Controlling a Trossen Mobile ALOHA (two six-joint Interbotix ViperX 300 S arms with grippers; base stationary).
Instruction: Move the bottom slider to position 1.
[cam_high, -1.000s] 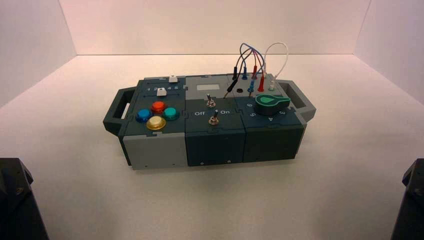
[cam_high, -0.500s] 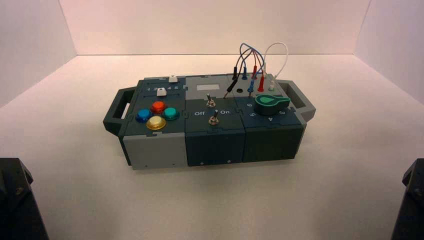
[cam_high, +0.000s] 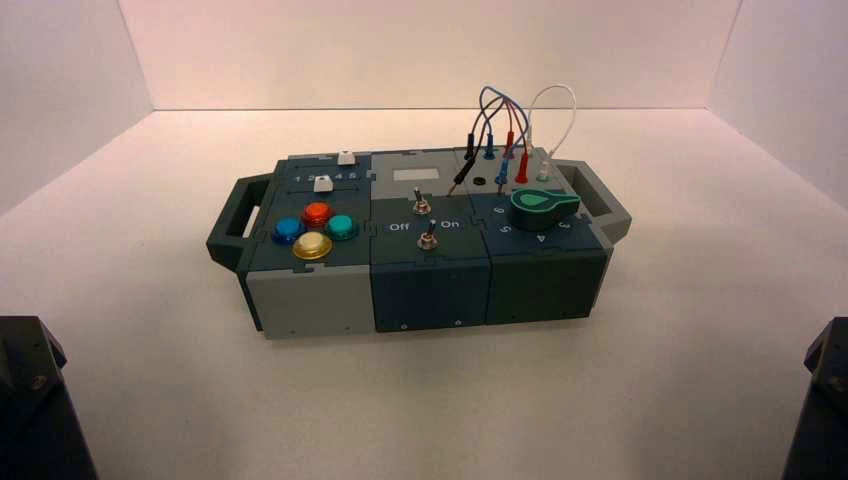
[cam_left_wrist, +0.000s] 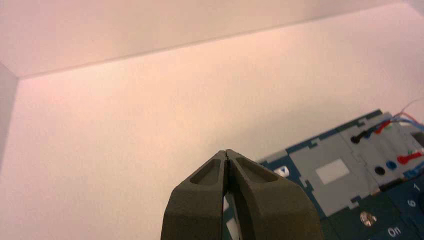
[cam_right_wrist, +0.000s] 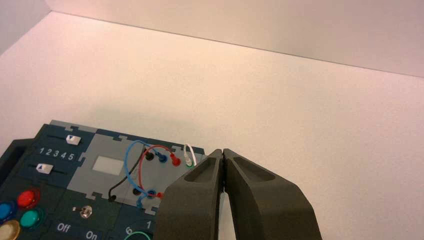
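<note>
In the wrist views, you see both dark grippers, left (cam_left_wrist: 227, 152) and right (cam_right_wrist: 223, 151), pinched closed, empty, partly cropped; the small white squarish bottom slider (cam_high: 322, 184) sits unobstructed beside four round coloured buttons (cam_high: 313, 229).

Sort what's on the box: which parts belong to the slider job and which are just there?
Job:
- bottom slider, white knob
- numeral 1 in the 1-5 row

Just there:
- top slider
- four buttons
- two switches
- green dial
- wires

Both pincers, left and right, are shut and away from the box.

White digits "1 2 3 4 5" (cam_right_wrist: 56, 154) run across the dark teal slider panel; "Off" (cam_right_wrist: 63, 227) and "On" (cam_right_wrist: 91, 234) flank the metal toggle switch (cam_right_wrist: 85, 212).
</note>
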